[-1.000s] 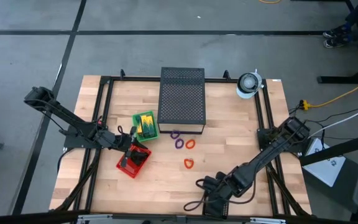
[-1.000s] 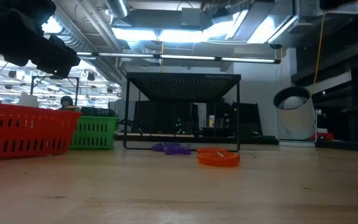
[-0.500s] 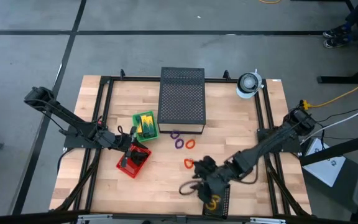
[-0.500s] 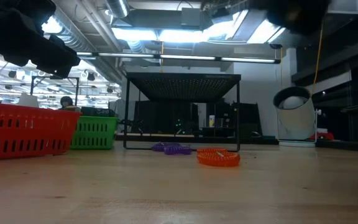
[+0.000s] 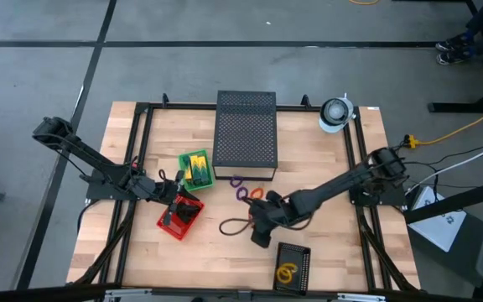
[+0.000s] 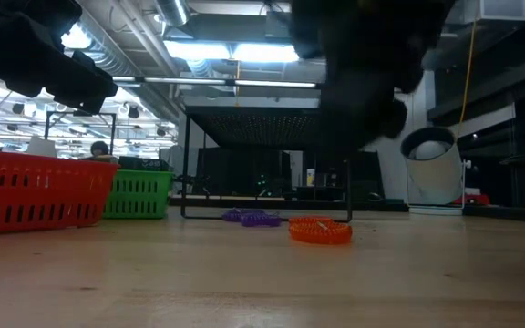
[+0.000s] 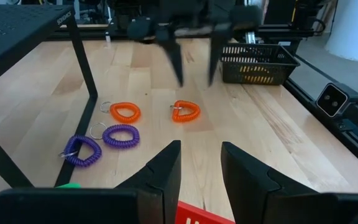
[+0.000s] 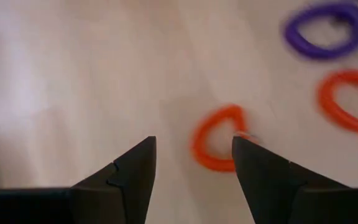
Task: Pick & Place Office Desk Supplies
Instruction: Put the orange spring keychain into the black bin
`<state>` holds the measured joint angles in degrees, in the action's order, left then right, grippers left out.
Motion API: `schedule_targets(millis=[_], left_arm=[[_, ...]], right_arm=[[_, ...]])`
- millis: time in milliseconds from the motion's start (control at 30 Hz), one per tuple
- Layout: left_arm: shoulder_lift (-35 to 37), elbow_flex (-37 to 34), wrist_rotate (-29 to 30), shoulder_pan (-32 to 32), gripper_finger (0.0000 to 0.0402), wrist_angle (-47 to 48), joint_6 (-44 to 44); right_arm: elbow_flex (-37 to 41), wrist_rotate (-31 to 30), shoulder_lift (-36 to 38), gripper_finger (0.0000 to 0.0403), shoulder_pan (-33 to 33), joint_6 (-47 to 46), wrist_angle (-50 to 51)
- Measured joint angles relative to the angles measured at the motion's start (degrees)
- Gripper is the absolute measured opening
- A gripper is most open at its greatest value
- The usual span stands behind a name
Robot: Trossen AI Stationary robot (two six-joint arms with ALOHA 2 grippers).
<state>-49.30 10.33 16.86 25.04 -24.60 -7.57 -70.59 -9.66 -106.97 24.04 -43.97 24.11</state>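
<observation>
- Right gripper (image 5: 262,225) hangs over the middle of the wooden table (image 5: 334,184), fingers spread with nothing between them, directly above an orange ring (image 8: 218,147) lying flat on the wood.
- Seen from the left wrist, those two dark fingers (image 7: 174,59) point down just behind that orange ring (image 7: 185,111), clear of it.
- Left gripper (image 5: 174,198) hangs at the table's left side over a red basket (image 5: 177,216), fingers (image 7: 160,174) partly parted and empty.
- Three more rings lie near the foot of a black perforated metal box (image 5: 245,134): a second orange ring (image 7: 125,112) and two purple rings (image 7: 120,134), close together but apart from the first orange one.
- Green basket (image 5: 195,169) holding yellow-and-green crayon boxes stands just left of the metal box.
- Black basket (image 5: 293,264) at the near edge of the table holds two yellow rings (image 5: 286,273).
- White roll (image 5: 335,113) stands at the far right corner.
- From table height, the orange ring (image 6: 320,230) and a purple one (image 6: 253,217) rest on the wood before the box's legs.
</observation>
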Motion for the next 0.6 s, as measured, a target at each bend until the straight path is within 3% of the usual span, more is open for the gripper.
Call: schedule_targets(millis=[600], left_arm=[[0.01,0.00,0.09,0.00,0.0109,0.39,-0.17]], right_arm=[[0.00,0.09,-3.42,0.0201,-3.44,-5.00,5.03]])
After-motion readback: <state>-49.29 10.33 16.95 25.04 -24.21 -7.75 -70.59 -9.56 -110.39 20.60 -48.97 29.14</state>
